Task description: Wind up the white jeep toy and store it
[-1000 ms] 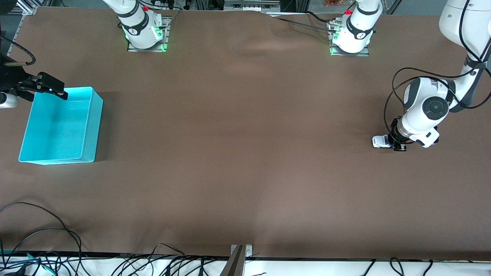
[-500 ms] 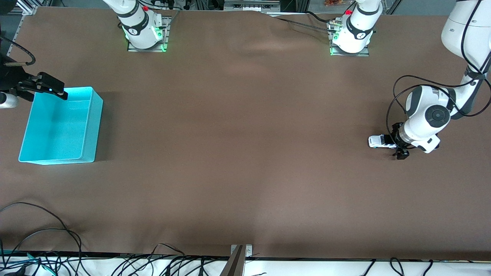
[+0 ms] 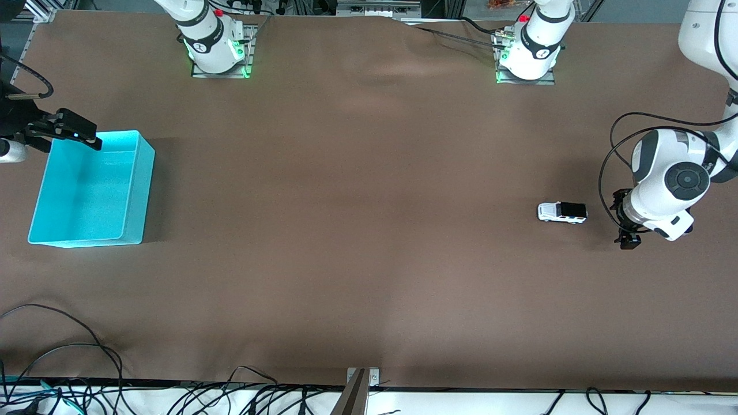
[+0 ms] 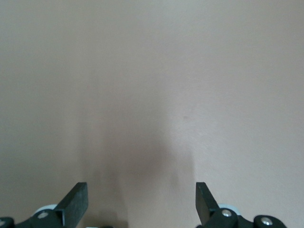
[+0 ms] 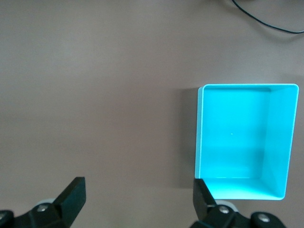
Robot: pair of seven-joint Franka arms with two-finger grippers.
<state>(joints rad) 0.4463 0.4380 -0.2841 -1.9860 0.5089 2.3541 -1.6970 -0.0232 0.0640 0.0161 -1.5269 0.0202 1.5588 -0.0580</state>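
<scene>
The white jeep toy [image 3: 562, 212], with its black roof, stands alone on the brown table toward the left arm's end. It points along the table toward the turquoise bin [image 3: 141, 190]. My left gripper [image 3: 624, 221] hangs open just beside the jeep's rear, apart from it. In the left wrist view the left gripper [image 4: 140, 197] has bare table between its fingers and just a sliver of the jeep shows at the bottom edge. My right gripper [image 3: 63, 128] waits open over the bin's corner at the right arm's end. In the right wrist view the right gripper [image 5: 137, 192] is empty, with the empty bin [image 5: 237, 137] beside it.
Both arm bases [image 3: 216, 49] [image 3: 527, 55] stand along the table's edge farthest from the front camera. Loose black cables [image 3: 69, 357] lie at the nearest edge. A wide stretch of brown table [image 3: 357, 202] separates jeep and bin.
My left gripper has opened, let go of the jeep and drawn back toward the left arm's end. The jeep has rolled a little toward the bin. The right arm has not moved.
</scene>
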